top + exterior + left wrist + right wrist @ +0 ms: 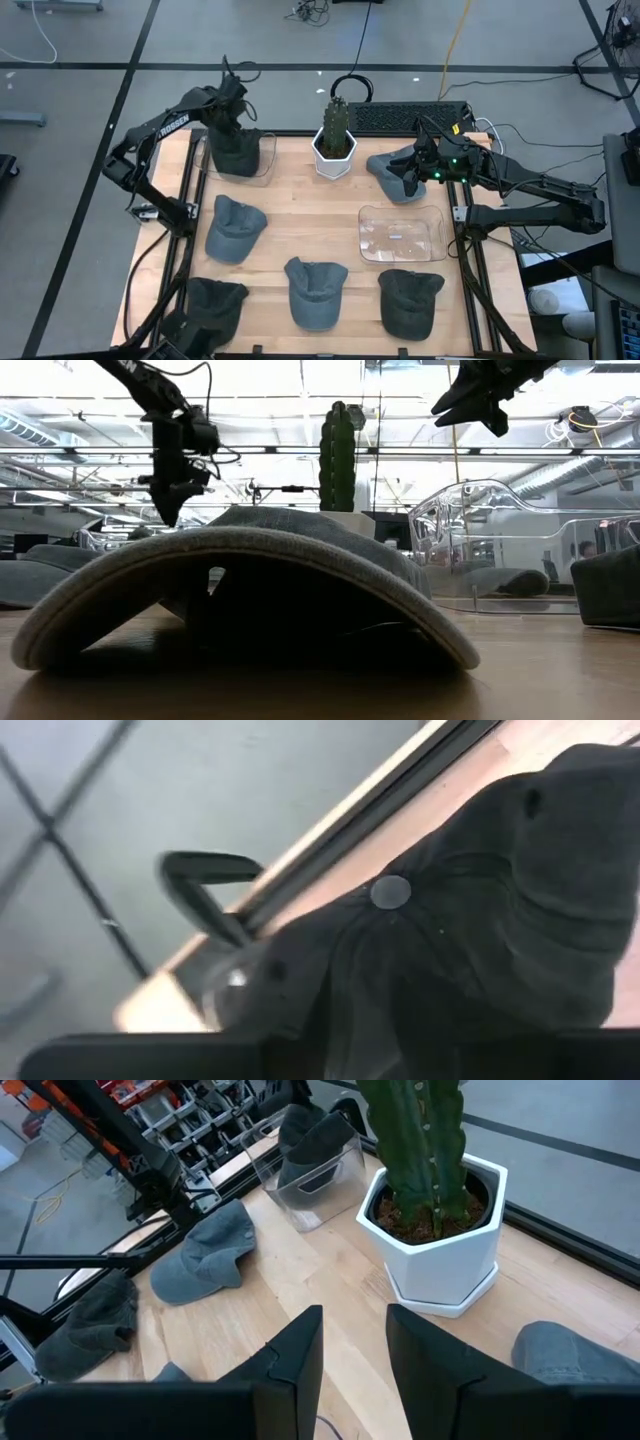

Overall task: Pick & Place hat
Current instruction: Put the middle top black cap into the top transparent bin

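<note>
Two arms | left gripper (236,112) directly over hat (236,150) in clear bin (262,160), 11 o'clock on worktop (300,225); finger state unclear | right gripper (352,1342) fingers parted, empty.

Left gripper (236,118) far-left, pointing down; right gripper (408,172) far-right, jaws parted.

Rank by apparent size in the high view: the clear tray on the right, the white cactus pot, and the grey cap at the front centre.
1. Clear tray, the widest outline.
2. Grey cap, front centre, clearly smaller than the tray.
3. White cactus pot, the smallest footprint.
All three sit on the table, but camera nearness somewhat skews this.
</note>
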Controlling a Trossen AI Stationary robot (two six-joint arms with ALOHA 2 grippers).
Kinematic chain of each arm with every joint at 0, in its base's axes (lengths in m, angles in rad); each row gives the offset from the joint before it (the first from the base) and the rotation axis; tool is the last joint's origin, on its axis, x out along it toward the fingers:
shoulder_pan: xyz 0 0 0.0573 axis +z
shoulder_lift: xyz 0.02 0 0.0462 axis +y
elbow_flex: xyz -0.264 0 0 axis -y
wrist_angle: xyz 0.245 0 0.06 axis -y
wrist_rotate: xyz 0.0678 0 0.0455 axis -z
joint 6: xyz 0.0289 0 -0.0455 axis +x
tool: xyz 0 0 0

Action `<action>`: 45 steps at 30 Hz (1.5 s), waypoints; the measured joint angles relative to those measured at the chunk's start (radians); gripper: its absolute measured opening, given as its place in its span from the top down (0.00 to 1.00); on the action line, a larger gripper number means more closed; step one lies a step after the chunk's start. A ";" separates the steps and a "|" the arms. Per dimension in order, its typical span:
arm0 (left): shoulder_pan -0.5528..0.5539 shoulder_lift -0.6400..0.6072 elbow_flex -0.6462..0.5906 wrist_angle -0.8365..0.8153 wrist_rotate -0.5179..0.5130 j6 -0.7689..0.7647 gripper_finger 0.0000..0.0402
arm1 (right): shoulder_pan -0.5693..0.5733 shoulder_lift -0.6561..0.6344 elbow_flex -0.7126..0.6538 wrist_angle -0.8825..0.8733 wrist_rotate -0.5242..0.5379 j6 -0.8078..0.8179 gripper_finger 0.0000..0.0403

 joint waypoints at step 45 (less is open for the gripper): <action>-0.409 -0.074 0.167 -0.564 0.370 0.038 0.97 | 0.000 -0.011 -0.073 -0.016 -0.002 -0.049 0.74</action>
